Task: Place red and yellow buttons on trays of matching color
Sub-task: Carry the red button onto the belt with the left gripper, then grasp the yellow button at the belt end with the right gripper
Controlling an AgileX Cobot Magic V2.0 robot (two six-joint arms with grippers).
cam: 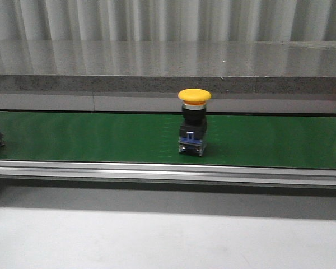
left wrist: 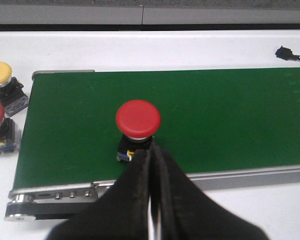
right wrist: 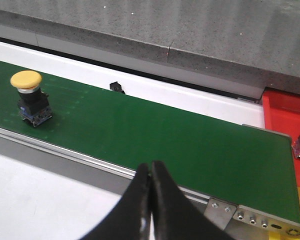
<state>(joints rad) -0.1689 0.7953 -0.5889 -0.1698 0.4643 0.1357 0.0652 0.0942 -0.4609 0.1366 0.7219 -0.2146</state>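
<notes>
Upright yellow button (right wrist: 30, 98) on green belt (right wrist: 155, 142)

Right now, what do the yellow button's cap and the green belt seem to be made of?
The yellow button cap looks like smooth moulded plastic, with an even colour and a soft sheen. The green belt seems to be matte rubber or PVC: flat, uniform, hardly reflecting. Its front rail looks like brushed aluminium.

White table (cam: 157, 241), green conveyor (cam: 101, 137) — yellow button (cam: 193, 120) upright
</notes>
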